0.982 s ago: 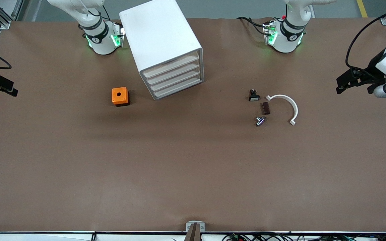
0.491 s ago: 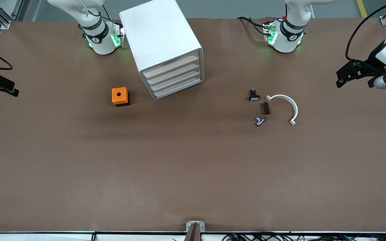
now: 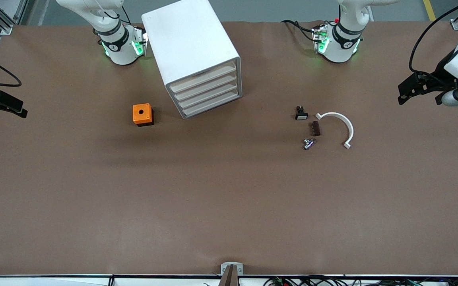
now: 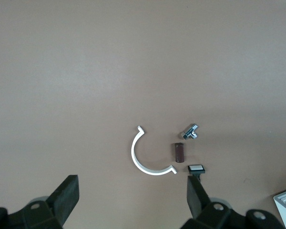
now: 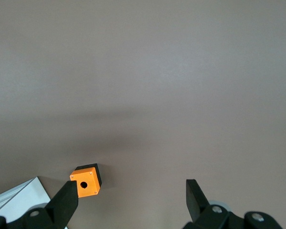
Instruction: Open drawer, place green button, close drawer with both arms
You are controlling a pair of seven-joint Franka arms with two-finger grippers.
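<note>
The white cabinet [image 3: 191,47] stands between the arm bases, with all four beige drawer fronts [image 3: 206,93] shut. No green-capped button shows in any view. My left gripper [image 3: 402,94] hangs open and empty over the table edge at the left arm's end. In the left wrist view [image 4: 132,194] its jaws stand wide apart above bare table. My right gripper [image 3: 13,107] hangs open and empty over the right arm's end. In the right wrist view [image 5: 131,198] the orange box [image 5: 86,180] shows by one finger.
The orange box with a hole [image 3: 142,114] sits beside the cabinet. A black part with a white face [image 3: 301,113], a brown piece [image 3: 315,128], a small silvery part [image 3: 308,143] and a white arc [image 3: 338,126] lie together toward the left arm's end.
My right gripper has come down slightly. My left gripper has shifted slightly toward the bases' side. Nothing on the table has moved.
</note>
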